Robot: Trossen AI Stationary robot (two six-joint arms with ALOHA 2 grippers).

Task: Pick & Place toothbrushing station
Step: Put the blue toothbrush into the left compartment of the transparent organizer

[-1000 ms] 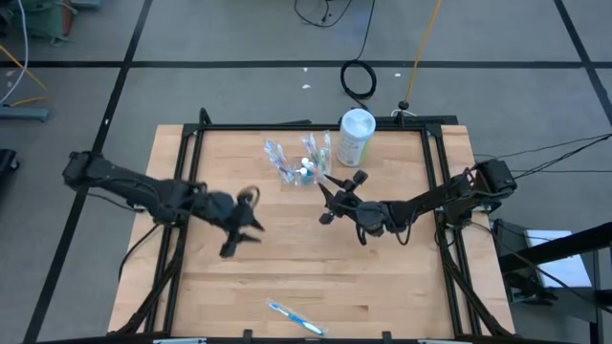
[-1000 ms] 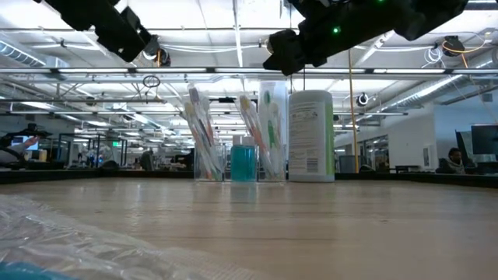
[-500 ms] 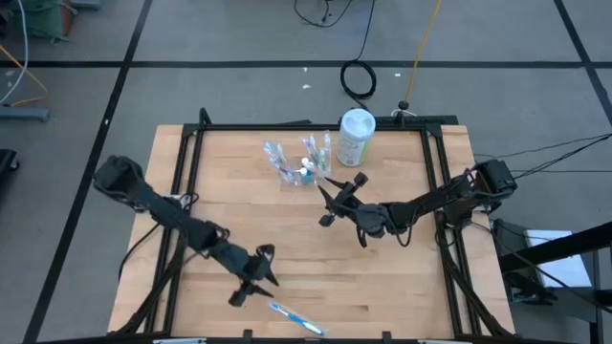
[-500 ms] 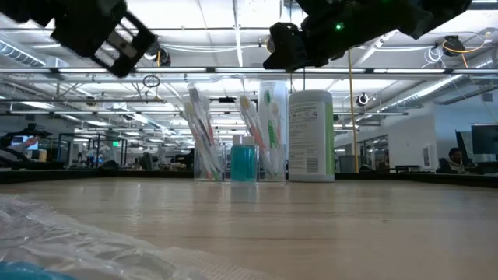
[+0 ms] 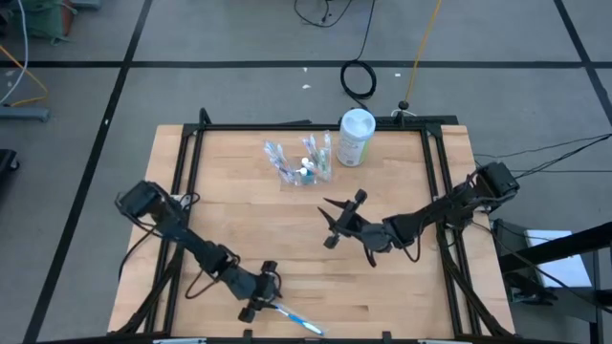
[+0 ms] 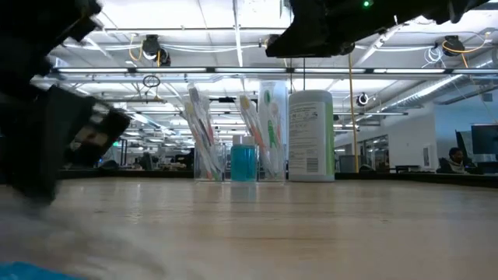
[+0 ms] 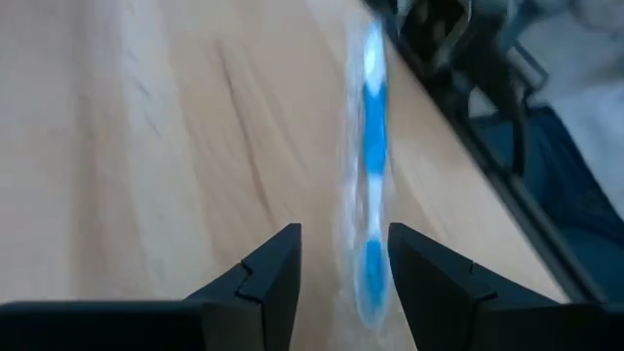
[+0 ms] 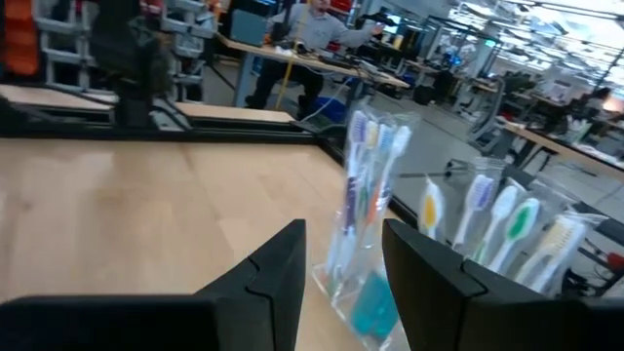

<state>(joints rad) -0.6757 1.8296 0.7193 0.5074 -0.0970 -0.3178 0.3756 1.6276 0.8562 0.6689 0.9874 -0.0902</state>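
The left gripper (image 5: 260,298) hangs low over the near edge of the wooden table (image 5: 229,220), its two dark fingers (image 7: 273,268) standing apart with nothing between them; in its wrist view a blue-and-white toothbrush in clear wrapping (image 7: 370,185) lies on the wood just ahead of the gap, lined up with it but not yet inside. From above, that same wrapped toothbrush (image 5: 295,317) lies flat and alone beside the left gripper, close to the table's front rail and well apart from the other things. In the low view the left gripper shows only as a large dark blur at the side. The right gripper (image 5: 342,215) hovers above the middle of the table, its fingers (image 8: 278,263) also spread and empty, pointing toward the toothbrushing station (image 5: 301,164) at the far side. There, clear plastic cups (image 6: 208,148) stand upright holding bundles of pastel-handled toothbrushes (image 8: 366,185), with a small blue-green bottle set between them. Just beside the cups, on the right arm's side, stands a taller white-and-green cylindrical canister (image 5: 356,136), upright near the table's back rail. The black frame rails (image 5: 440,191) run along the table's sides. Beyond the table, a coiled black cable (image 5: 359,78) lies on the grey floor.
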